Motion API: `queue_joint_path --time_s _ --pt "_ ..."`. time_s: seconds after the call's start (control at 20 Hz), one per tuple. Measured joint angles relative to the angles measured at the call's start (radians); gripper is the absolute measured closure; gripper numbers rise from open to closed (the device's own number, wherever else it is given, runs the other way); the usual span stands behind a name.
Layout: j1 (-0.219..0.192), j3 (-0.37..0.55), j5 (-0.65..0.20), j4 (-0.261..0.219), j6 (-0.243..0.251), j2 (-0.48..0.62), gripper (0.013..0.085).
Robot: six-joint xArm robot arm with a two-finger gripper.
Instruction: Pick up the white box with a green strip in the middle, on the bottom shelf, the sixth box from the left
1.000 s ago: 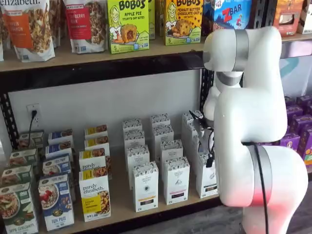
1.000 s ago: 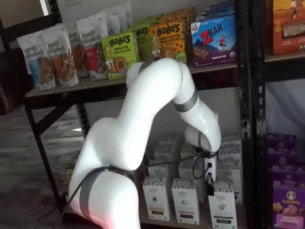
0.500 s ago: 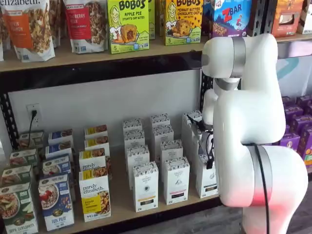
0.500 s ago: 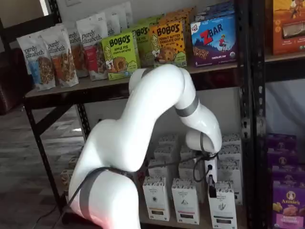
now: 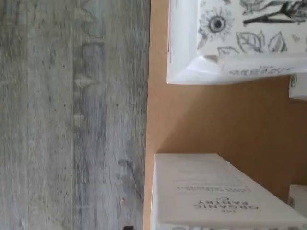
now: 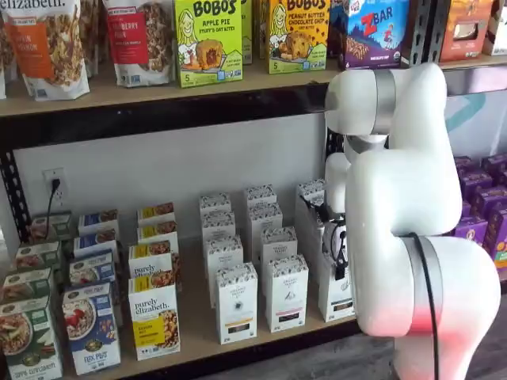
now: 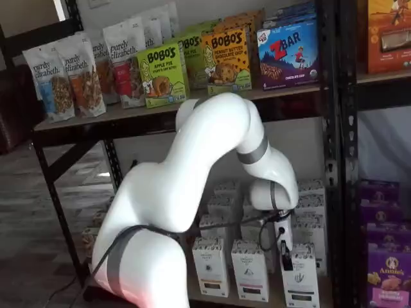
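- Showed only in a shelf view: white box (image 7: 300, 277) whole, upright at the front edge of the table (image 7: 275, 299), near its right corner.
- Appeared half covered by the white arm (image 6: 412, 198) from the other side; only the left part of that box (image 6: 336, 294) seen.
- Hung as dark end effector (image 7: 284, 255) just above the box's top; side-on, so grip state impossible to tell, released or clenched.
- Caught in the wrist view alone: grey plank floor (image 5: 72, 115), the table's tan board (image 5: 201, 120), two white cartons (image 5: 230, 38) cut off by the frame.
- Could not match either carton to the box; print blurred.
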Motion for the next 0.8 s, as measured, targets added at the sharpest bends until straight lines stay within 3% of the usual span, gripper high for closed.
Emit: queue_joint_path --time_s 0.2,0.4,0.8 --pt "-0.001 -0.008 -0.003 -0.026 0.022 0.010 0.0130" --pt "-0.003 -0.008 -0.003 -0.032 0.026 0.011 0.0250" --pt "-0.007 0.006 -0.016 -0.036 0.026 0.002 0.0250"
